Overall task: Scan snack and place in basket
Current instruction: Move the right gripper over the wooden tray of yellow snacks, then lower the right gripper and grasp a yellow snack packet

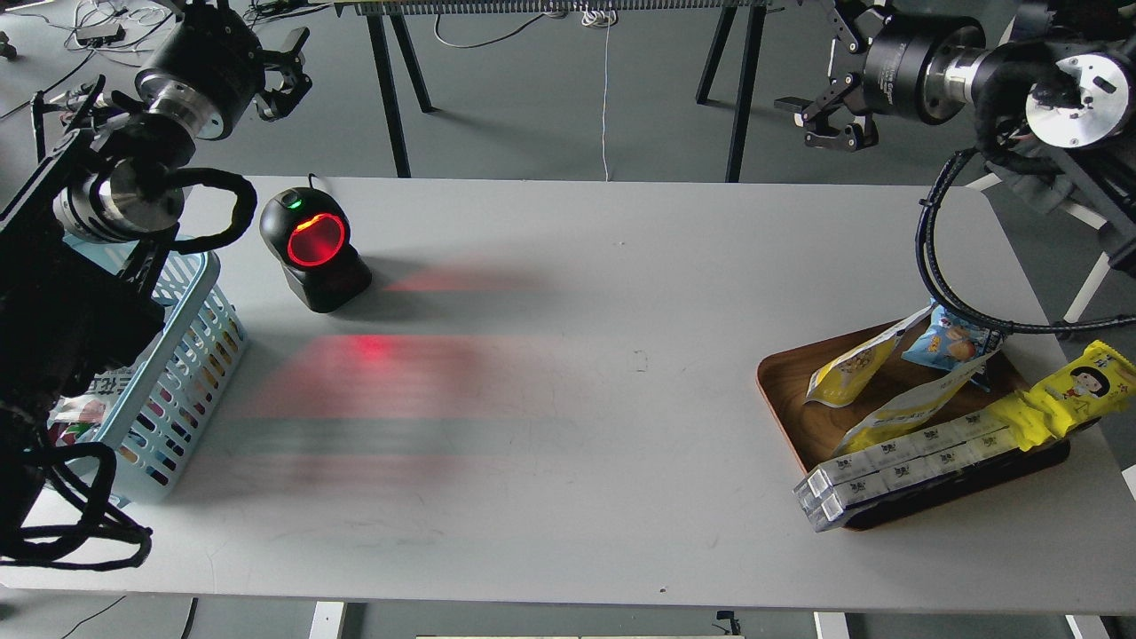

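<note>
Snack (854,366): leaning in the brown tray (781,377), right side of the tabletop (568,355), beside a blue bag (950,342) and a second yellow pouch (914,404). Basket (182,355): far left. Scanner (312,248): lit red, near the basket. Left claw (282,75) and right claw (825,120): raised beyond the far edge, both spread, empty. Risk: grabbing the lookalike pouch or the cartoon packet (1069,395); the right arm's cable (941,293) hangs over the tray and could snag.

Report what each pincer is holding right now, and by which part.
Nothing is held. The left pincer and right pincer hang empty above the table's far edge; the snack lies in the tray.
</note>
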### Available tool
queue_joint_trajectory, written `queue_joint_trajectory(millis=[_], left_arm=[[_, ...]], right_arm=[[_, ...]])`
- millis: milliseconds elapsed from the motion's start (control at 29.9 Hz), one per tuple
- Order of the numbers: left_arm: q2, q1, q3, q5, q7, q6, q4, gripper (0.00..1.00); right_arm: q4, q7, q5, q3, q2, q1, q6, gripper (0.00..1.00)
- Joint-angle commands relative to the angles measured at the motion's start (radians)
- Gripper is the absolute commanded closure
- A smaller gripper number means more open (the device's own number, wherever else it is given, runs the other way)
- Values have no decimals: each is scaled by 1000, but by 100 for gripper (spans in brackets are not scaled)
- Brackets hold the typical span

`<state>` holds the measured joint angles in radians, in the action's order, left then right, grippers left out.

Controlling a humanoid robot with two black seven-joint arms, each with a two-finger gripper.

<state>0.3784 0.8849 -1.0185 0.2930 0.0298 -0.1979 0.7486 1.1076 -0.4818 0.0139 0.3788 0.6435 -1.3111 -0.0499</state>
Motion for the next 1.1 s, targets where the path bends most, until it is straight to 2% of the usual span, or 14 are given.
queue_joint_trajectory(millis=[0, 100, 234, 435, 568, 1070], left_arm=[[-1, -1, 0, 0, 2, 0, 0, 0], [0, -6, 0, 0, 6, 0, 0, 0], [0, -10, 0, 0, 7, 0, 0, 0], [4, -23, 1, 0, 9, -2, 0, 0], [4, -36, 1, 0, 10, -2, 0, 0], [5, -55, 0, 0, 15, -2, 0, 0]], right_arm=[[173, -7, -21, -190, 135, -118, 61, 1], [346, -7, -98, -354, 267, -218, 82, 3], [547, -7, -103, -616, 390, -397, 168, 3], [601, -7, -117, -984, 398, -674, 180, 4], [626, -7, -117, -1038, 364, -680, 180, 4], [626, -7, -23, -1043, 281, -502, 179, 6]])
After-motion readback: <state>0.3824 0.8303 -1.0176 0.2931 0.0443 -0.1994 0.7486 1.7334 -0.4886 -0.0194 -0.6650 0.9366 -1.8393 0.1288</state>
